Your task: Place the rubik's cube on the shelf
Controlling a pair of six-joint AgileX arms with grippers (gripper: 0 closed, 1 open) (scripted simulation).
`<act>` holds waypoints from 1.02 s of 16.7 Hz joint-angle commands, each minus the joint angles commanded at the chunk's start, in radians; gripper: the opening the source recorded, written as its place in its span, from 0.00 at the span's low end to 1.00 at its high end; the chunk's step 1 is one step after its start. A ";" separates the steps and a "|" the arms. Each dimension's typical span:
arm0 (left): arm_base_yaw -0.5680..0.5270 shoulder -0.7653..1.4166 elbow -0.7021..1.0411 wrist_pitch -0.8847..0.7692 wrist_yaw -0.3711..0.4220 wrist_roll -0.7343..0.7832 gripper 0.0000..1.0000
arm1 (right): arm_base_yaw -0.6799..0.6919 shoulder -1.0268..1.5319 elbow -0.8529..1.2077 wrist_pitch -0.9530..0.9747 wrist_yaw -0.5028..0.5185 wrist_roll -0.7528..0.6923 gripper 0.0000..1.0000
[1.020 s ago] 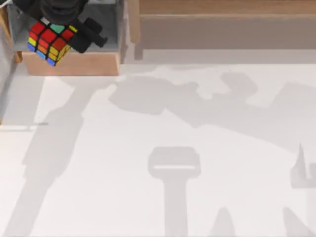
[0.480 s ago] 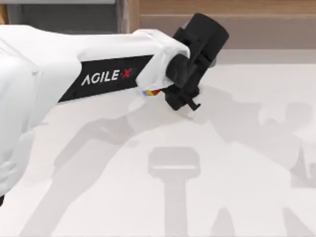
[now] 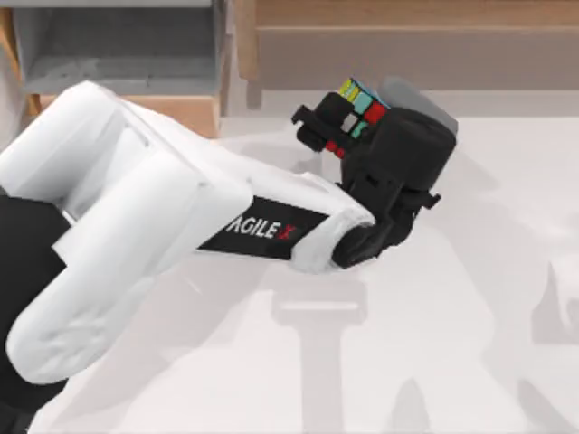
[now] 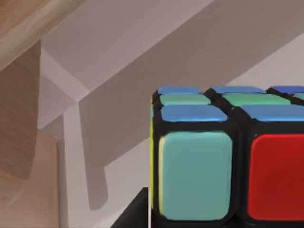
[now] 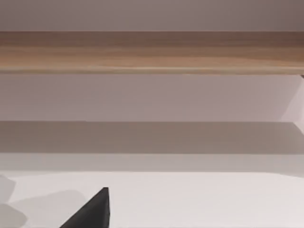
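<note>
Rubik's cube (image 3: pixel 355 110) is up off the table, pinched in my left gripper (image 3: pixel 348 122), and it sits toward the 12 o'clock side of the top view, a touch right of centre. My fingers are closed onto it, one black finger (image 3: pixel 312 129) showing on its 9 o'clock side. I can see yellow, teal, red and white squares peeking out past the black wrist body.

My left arm (image 3: pixel 163 226) sweeps in from 8 o'clock, white casing with the AgileX lettering, reaching diagonally up toward 1 o'clock. The cube hangs just in front of the shelf (image 3: pixel 407 27), the long light-brown wooden ledge running along the 12 o'clock edge with its flat tan-grey front face. Whether the cube touches that face, I cannot tell from above; it looks close, not yet up on the ledge.

At 11 o'clock sits the grey-lined box compartment (image 3: pixel 118 54) with its wood front, well apart from the cube.

From my left wrist, the cube (image 4: pixel 228 156) is right up close: a teal square and a red one on the near face, blue and green squares along the adjoining face, black grid lines between. Beyond it, the shelf's grey front (image 4: pixel 142 71) slants across, with wood grain (image 4: pixel 19 95) off to one side.

My right wrist view looks across the white table (image 5: pixel 190 199) at the shelf's wooden edge (image 5: pixel 152 52), with a black fingertip (image 5: pixel 95 211) of my right gripper poking in; I cannot tell how wide that one stands.
</note>
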 joint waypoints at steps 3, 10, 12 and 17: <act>-0.003 0.029 -0.040 0.328 -0.012 -0.012 0.00 | 0.000 0.000 0.000 0.000 0.000 0.000 1.00; 0.042 0.056 -0.073 0.840 -0.007 -0.065 0.00 | 0.000 0.000 0.000 0.000 0.000 0.000 1.00; 0.054 0.057 -0.074 0.895 -0.004 -0.076 0.00 | 0.000 0.000 0.000 0.000 0.000 0.000 1.00; 0.057 0.057 -0.074 0.909 -0.003 -0.079 0.00 | 0.000 0.000 0.000 0.000 0.000 0.000 1.00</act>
